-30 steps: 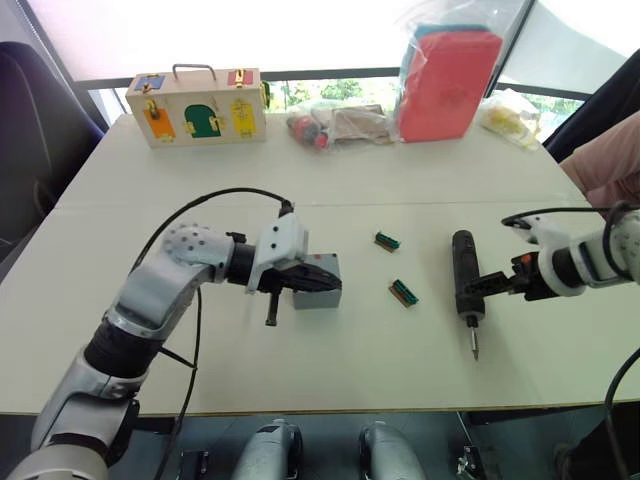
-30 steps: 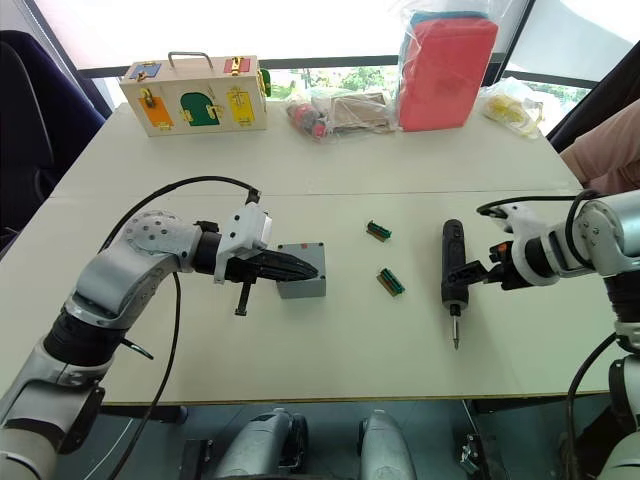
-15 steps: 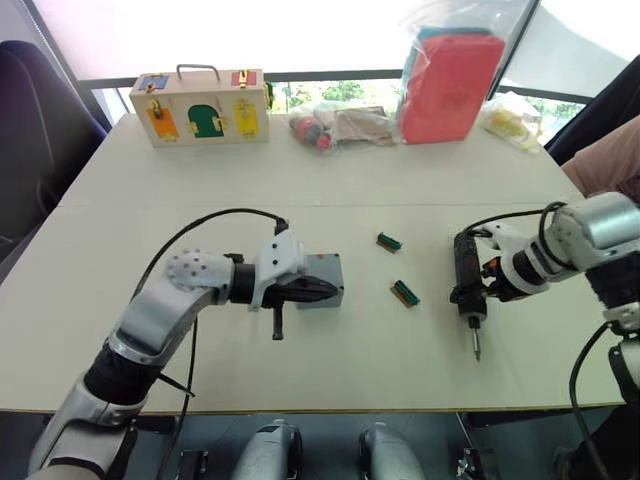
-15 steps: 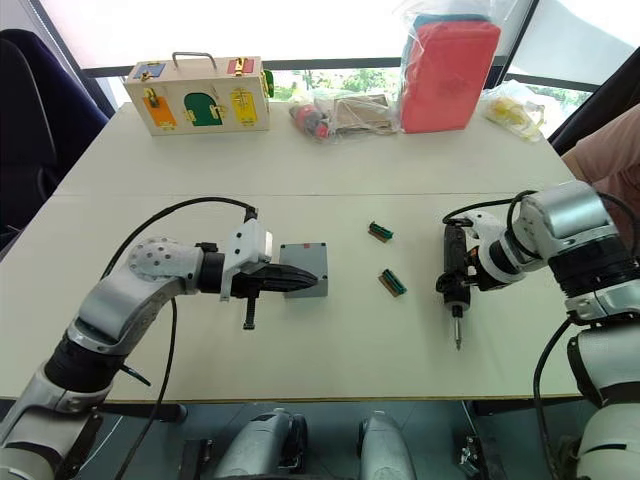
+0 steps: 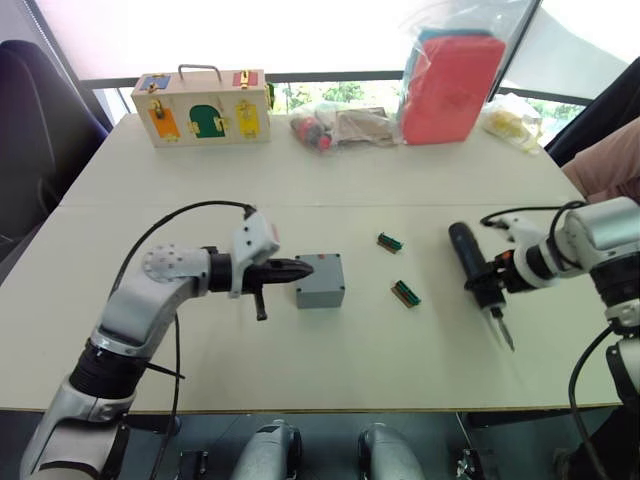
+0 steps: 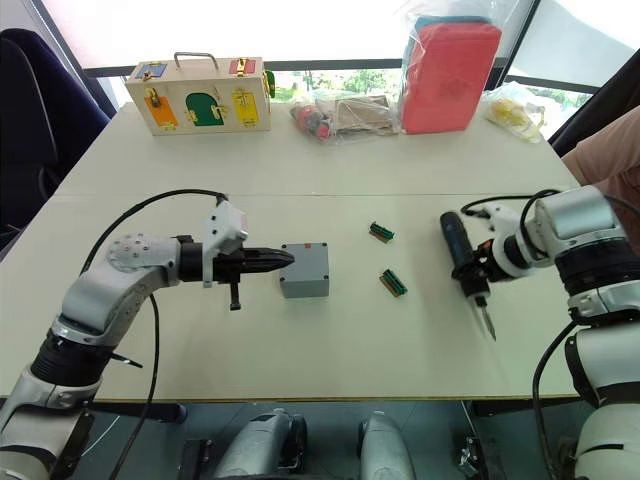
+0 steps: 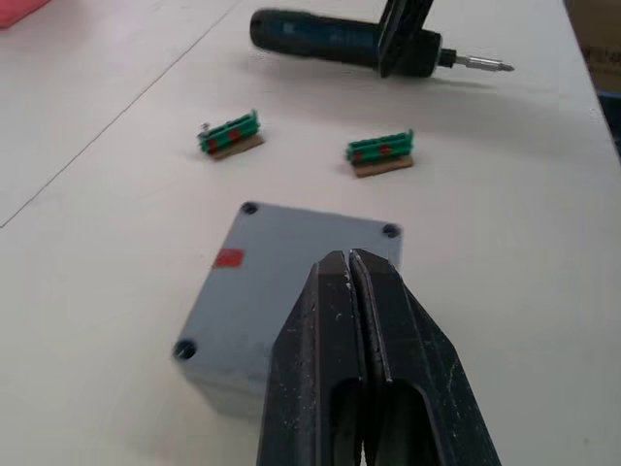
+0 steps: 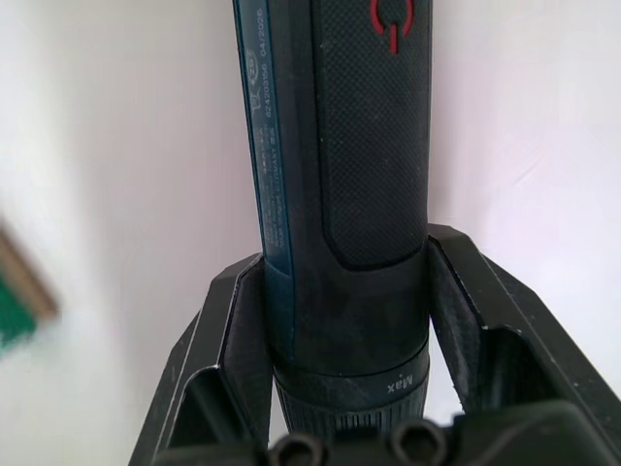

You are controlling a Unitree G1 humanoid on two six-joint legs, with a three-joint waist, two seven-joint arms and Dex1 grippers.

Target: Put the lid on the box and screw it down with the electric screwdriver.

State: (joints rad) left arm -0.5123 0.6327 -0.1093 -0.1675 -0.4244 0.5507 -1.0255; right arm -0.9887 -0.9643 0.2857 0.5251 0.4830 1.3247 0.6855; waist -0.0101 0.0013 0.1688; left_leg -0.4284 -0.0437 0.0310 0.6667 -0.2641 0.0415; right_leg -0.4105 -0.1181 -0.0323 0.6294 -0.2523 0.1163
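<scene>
The left tool (image 5: 300, 268) sits with its two fingers pressed together, empty, the tips just at the left edge of the box (image 5: 321, 281), which stands near the middle of the table (image 5: 330, 190). In the left wrist view the grey top face carries corner screw holes and a small red mark, so the lid (image 7: 291, 277) looks to be already seated on the box, though whether any screw is in those holes is too small to tell. Right of the box lie two small green blocks (image 5: 388, 241), apart from it and from each other. Farther right, the right tool (image 5: 490, 280) is clamped on the screwdriver (image 5: 477, 274), one finger on each side of its black body near the collar. The screwdriver's long axis runs slantwise across the table: the butt points away and toward the box side, the metal bit points toward the near edge and outward to the right, and it appears lifted just off the surface. By my reckoning the step in hand is picking up the driver, with the fastening not yet begun. The next move calls for swinging the driver over toward the box, turning it upright so the bit faces down, and setting the tip squarely into one corner hole while the left tool steadies the box against sliding.
</scene>
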